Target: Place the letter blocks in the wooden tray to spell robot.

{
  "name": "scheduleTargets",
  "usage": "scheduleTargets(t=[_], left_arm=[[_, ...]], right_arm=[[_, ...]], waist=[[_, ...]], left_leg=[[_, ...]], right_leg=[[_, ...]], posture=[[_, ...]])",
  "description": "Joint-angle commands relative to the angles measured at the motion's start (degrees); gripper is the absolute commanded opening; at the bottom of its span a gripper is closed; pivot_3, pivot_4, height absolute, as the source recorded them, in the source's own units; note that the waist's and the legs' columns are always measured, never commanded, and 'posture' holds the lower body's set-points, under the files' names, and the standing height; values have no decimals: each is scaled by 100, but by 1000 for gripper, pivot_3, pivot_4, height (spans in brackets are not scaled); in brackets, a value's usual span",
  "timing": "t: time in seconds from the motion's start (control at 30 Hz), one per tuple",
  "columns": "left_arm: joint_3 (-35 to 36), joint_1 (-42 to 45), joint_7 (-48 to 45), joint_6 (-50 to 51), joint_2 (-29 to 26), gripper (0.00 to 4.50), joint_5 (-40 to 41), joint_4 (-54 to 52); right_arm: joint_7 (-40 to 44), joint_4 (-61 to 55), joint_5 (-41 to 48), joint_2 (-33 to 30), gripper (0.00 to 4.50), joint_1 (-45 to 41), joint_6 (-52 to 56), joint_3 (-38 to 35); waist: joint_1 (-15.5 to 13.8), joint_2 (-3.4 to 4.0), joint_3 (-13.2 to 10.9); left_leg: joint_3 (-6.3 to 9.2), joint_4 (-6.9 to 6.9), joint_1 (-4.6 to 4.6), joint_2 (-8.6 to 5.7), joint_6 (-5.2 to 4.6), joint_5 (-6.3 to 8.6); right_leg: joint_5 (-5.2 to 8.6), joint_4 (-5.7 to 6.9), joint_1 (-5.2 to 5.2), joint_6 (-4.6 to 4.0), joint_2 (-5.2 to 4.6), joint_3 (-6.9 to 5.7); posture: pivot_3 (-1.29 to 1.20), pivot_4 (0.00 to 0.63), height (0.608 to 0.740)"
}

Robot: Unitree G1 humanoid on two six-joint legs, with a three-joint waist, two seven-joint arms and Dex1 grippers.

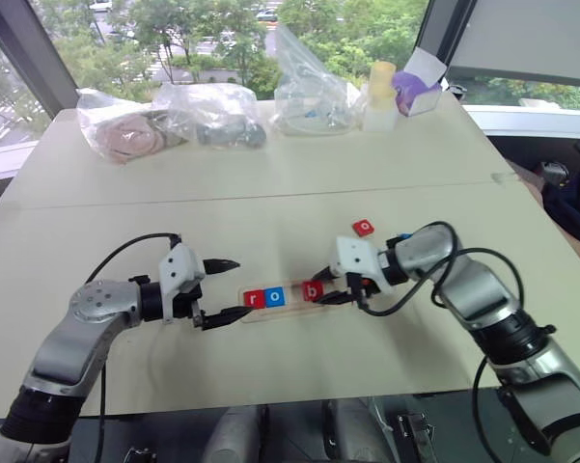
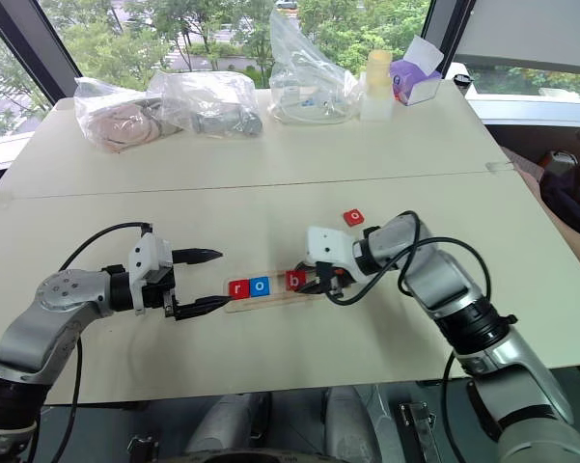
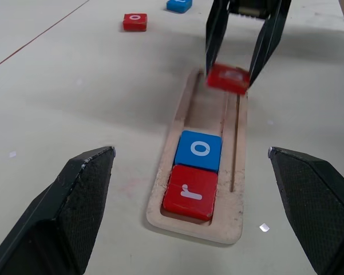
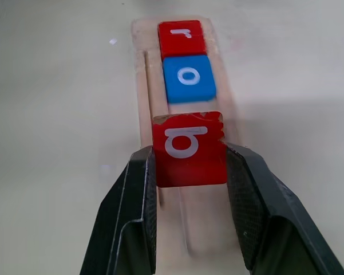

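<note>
The wooden tray (image 3: pixel 236 172) lies between my two grippers on the pale table. A red r block (image 3: pixel 190 192) fills the slot's left end, with a blue o block (image 3: pixel 199 150) touching it. My right gripper (image 4: pixel 189 157) is shut on a red b block (image 4: pixel 189 149), held tilted just over the slot beside the blue o. My left gripper (image 1: pixel 230 289) stands open at the tray's left end, holding nothing. A red o block (image 1: pixel 364 228) lies loose on the table behind the right gripper. A blue block (image 3: pixel 179 4) lies near it, its letter unreadable.
Several clear plastic bags (image 1: pixel 207 116) with contents sit along the table's far side. A pale bottle (image 1: pixel 380 96) and a purple tissue box (image 1: pixel 417 92) stand at the back right. A seam (image 1: pixel 270 198) crosses the table behind the tray.
</note>
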State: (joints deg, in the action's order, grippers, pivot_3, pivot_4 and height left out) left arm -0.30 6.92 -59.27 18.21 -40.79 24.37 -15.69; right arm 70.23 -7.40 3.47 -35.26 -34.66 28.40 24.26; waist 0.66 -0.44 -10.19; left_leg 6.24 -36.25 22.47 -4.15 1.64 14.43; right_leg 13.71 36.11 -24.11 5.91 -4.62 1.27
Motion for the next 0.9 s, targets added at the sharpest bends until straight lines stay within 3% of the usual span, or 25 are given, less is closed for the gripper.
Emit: scheduleTargets(t=[0.03, 0.9], left_arm=[[89, 8, 69, -24, 22, 4500, 60, -216], [-6, -106, 175, 36, 95, 4500, 55, -413]], right_arm=[[-230, -43, -128, 233, 1123, -201, 105, 152], [-440, 356, -552, 524, 1123, -379, 92, 524]], waist=[[4, 0, 0], [15, 0, 0]], left_leg=[[0, 0, 0, 0, 0, 0], [0, 1, -1, 0, 1, 0]], right_leg=[[0, 0, -1, 0, 0, 0], [0, 3, -3, 0, 8, -1]], posture=[[0, 150, 740], [0, 150, 740]])
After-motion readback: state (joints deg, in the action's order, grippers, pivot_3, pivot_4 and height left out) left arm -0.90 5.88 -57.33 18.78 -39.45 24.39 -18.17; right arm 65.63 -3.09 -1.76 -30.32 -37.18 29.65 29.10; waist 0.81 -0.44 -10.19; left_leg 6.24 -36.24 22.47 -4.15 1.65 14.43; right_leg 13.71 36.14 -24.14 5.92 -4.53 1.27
